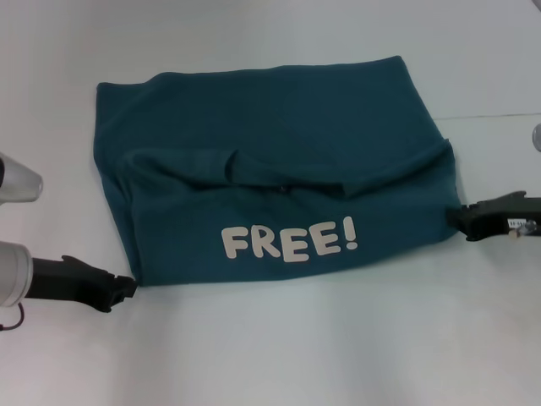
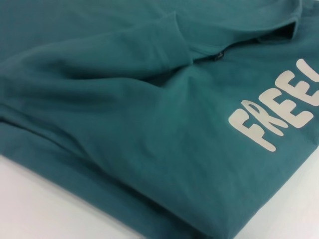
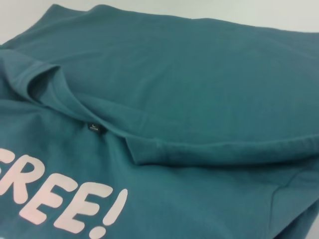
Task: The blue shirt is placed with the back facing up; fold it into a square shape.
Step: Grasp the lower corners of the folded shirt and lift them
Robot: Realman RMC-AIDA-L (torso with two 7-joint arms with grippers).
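The shirt (image 1: 279,178) lies mid-frame, folded so "FREE!" (image 1: 290,241) faces up. The left gripper (image 1: 127,288) sits at its lower-left corner, maybe pinching cloth, I cannot tell; the right gripper (image 1: 455,218) is pinching its right edge.

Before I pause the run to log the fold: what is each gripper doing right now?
Left gripper: at the shirt's near left corner; grip cannot be told.
Right gripper: at the shirt's right edge, pinching the cloth.
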